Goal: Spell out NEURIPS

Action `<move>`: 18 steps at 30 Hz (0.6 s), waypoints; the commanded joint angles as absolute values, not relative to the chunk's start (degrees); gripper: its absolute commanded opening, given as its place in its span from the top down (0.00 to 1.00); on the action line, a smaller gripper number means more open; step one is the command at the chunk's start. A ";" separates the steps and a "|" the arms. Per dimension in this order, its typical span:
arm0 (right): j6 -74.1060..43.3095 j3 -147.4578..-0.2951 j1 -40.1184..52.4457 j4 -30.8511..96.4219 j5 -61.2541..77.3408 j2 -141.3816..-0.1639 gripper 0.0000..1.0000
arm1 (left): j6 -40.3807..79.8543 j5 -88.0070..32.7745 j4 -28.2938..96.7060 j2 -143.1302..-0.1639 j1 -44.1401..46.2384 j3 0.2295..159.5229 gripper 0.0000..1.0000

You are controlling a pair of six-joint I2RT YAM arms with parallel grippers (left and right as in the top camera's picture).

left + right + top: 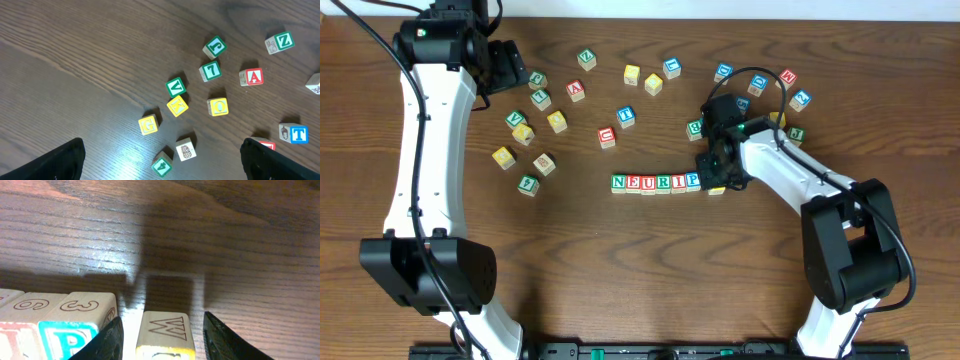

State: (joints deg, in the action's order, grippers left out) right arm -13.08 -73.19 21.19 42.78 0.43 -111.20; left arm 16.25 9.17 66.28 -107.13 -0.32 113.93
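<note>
Six lettered cubes form a row reading N (619,183), E (634,183), U (649,183), R (663,183), I (678,183), P (692,181) at the table's middle. A yellow-faced cube (717,190) sits just right of the P, a small gap away. My right gripper (721,176) straddles it. In the right wrist view the yellow-faced cube (165,330), with a W burnt into its side, stands between the fingers with a gap on each side, beside the blue-framed P cube (65,335); the right gripper (162,345) is open. My left gripper (510,65) hangs wide open at the far left, holding nothing.
Loose cubes lie scattered across the far half of the table: a cluster under the left gripper with G (148,124), K (177,105), O (218,106) and A (254,77), and more behind the right arm, a green one (695,127) closest.
</note>
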 commanded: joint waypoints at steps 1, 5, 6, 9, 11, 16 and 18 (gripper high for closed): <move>-13.23 -77.38 19.97 44.62 0.36 -109.10 0.54 | 15.90 9.52 66.61 -106.41 -0.54 114.61 0.02; -15.75 -78.76 18.24 47.83 -0.05 -107.26 0.53 | 15.90 9.52 66.61 -106.41 -0.54 114.61 0.02; -16.80 -78.76 17.72 48.82 -0.05 -107.07 0.54 | 15.90 9.52 66.61 -106.41 -0.54 114.61 0.02; -18.92 -78.65 16.21 52.77 -0.03 -107.13 0.60 | 15.90 9.52 66.61 -106.41 -0.54 114.61 0.02; -19.29 -78.48 15.66 55.33 0.21 -107.15 0.65 | 15.90 9.52 66.61 -106.41 -0.54 114.61 0.03; -19.29 -77.54 15.59 59.72 0.62 -107.15 0.74 | 15.90 9.52 66.61 -106.41 -0.54 114.61 0.02; -19.27 -75.99 15.75 60.29 1.26 -107.15 0.76 | 15.90 9.52 66.61 -106.41 -0.54 114.61 0.02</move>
